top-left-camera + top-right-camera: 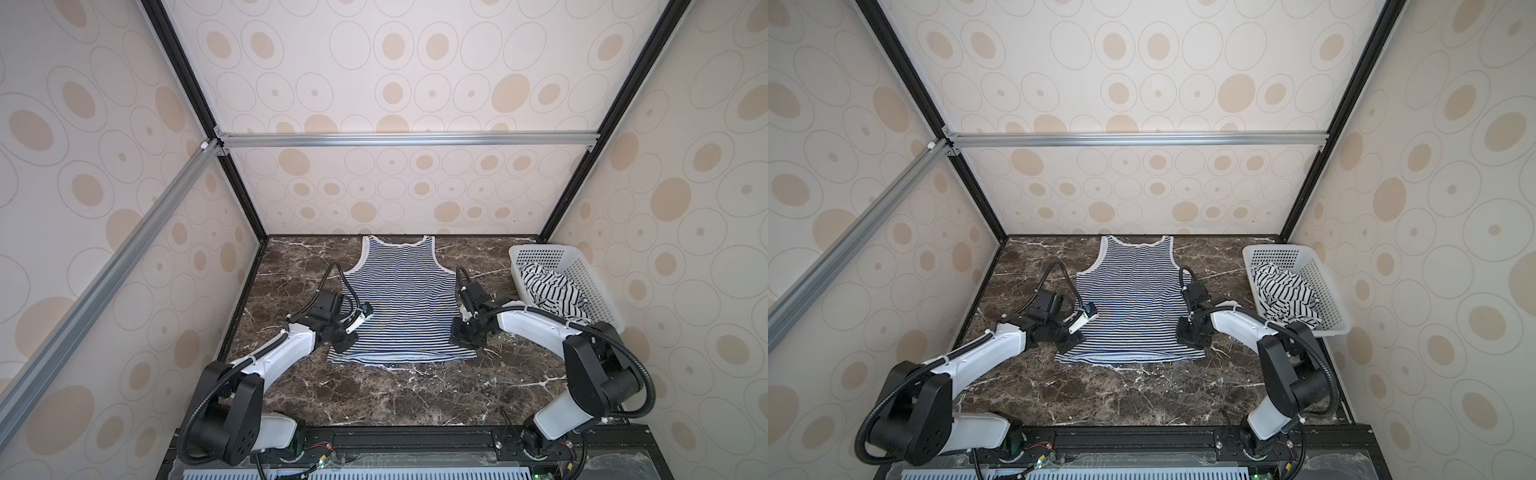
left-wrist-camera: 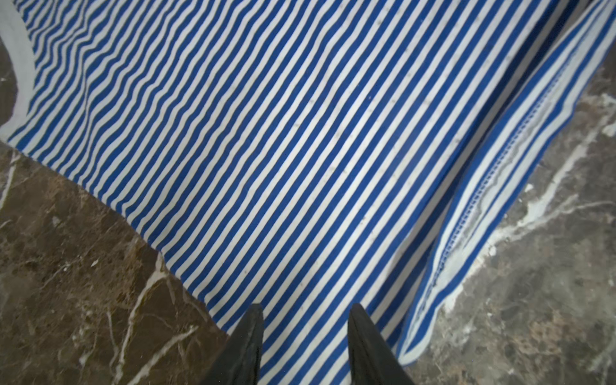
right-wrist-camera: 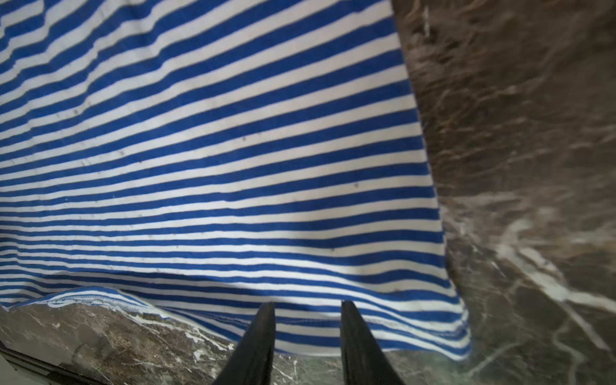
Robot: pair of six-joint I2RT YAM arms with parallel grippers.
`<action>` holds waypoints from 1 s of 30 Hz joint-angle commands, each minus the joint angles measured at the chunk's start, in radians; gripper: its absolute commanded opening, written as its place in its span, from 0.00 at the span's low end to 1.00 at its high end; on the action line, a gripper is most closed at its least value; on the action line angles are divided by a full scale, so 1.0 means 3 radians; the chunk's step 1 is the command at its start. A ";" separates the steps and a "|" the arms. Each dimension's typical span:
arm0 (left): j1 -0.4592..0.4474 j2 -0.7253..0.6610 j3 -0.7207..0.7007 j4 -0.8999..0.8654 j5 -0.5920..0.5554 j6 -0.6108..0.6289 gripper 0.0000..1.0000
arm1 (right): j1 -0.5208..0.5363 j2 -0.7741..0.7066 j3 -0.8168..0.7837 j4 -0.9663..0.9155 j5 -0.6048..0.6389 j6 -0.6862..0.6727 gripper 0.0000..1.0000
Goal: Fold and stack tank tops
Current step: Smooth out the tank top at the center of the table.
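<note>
Left hand (image 2: 306, 306) hovers with its two dark fingers apart over the fine-striped tank top (image 1: 399, 299), near that top's left side edge and low on its body; the blue-and-white cloth between the fingers lies flat and is not pinched. Right hand (image 3: 307, 303) is open too, its fingers spread above the hem at the top's opposite side, with striped cloth and a little dark marble showing in the gap.

In both top views the fine-striped tank top lies spread out face-up in the middle of the brown marble surface (image 1: 374, 399), straps pointing to the back wall and hem towards the arms' bases. Its body is mostly smooth, with light creases across the middle. Along the hem, seen from the left wrist, a strip (image 2: 483, 200) is turned over so its stitching shows, and from the right wrist the near corner ripples slightly.

The other tank top (image 1: 1283, 291), white with wider black stripes, sits crumpled inside the white perforated basket (image 1: 1283, 253) at the right rear of the surface, well apart from both hands.
</note>
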 commanded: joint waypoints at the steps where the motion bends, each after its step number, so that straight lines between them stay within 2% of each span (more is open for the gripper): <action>1: -0.0075 0.0148 0.0102 0.0113 -0.0059 -0.0068 0.42 | 0.0079 0.0106 0.0083 0.0027 -0.0034 0.0034 0.36; 5: -0.0176 0.0249 0.0112 0.0133 -0.0181 -0.0112 0.42 | 0.0188 0.0173 0.0104 0.0050 -0.0020 0.0031 0.36; 12: -0.0303 0.0156 -0.0049 0.0133 -0.0210 -0.0110 0.43 | 0.0312 0.0171 0.0018 0.0099 -0.0024 0.0094 0.36; 22: -0.0413 -0.0118 -0.0271 -0.0018 -0.0130 -0.0143 0.43 | 0.0450 0.0103 -0.0074 0.0076 -0.0037 0.0164 0.36; 26: -0.0446 -0.0298 -0.0365 -0.0117 0.0038 -0.0151 0.44 | 0.0504 0.0093 -0.0080 0.0034 -0.0034 0.0181 0.36; 30: -0.0480 -0.0375 -0.0443 -0.0132 -0.0036 -0.0128 0.45 | 0.0530 0.0059 -0.0085 -0.0002 -0.0038 0.0213 0.36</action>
